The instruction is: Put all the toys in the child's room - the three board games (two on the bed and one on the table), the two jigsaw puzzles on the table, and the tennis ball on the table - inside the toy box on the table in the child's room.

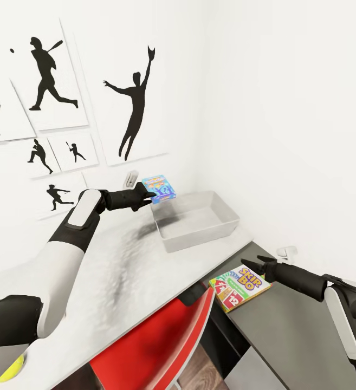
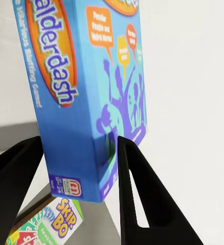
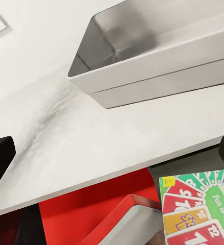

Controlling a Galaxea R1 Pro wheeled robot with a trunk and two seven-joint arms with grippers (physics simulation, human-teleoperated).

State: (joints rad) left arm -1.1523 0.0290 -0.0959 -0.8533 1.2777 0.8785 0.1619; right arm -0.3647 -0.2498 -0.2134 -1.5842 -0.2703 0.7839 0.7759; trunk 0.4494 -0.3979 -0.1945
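A: Closest to the lens, the left fingers (image 2: 137,194) are clamped on the lower edge of the blue board game (image 2: 86,92), one on each flat face, holding it upright. From the head view that box (image 1: 160,188) hangs in the air at the left gripper (image 1: 147,196), just over the far-left rim of the toy box (image 1: 196,222).

B: And the toy box itself?

A: Nothing shows inside it; the floor of it looks bare in the right wrist view (image 3: 158,56). So I judge no toy is in yet, and this blue one is first, about to be lowered.

B: The right side?

A: The right gripper (image 1: 260,266) hovers at the far edge of the Skip-Bo box (image 1: 239,287), which lies flat on the lower dark-grey cabinet top (image 1: 286,325), beside the bench (image 1: 118,271). Its fingers are wide apart and hold nothing; whether they touch the box, I cannot tell.

B: What remains?

A: Skip-Bo, plus the yellow-green tennis ball (image 1: 10,370) at the bench's near-left corner. The third game and both puzzles aren't visible here, so most of the job is ahead.
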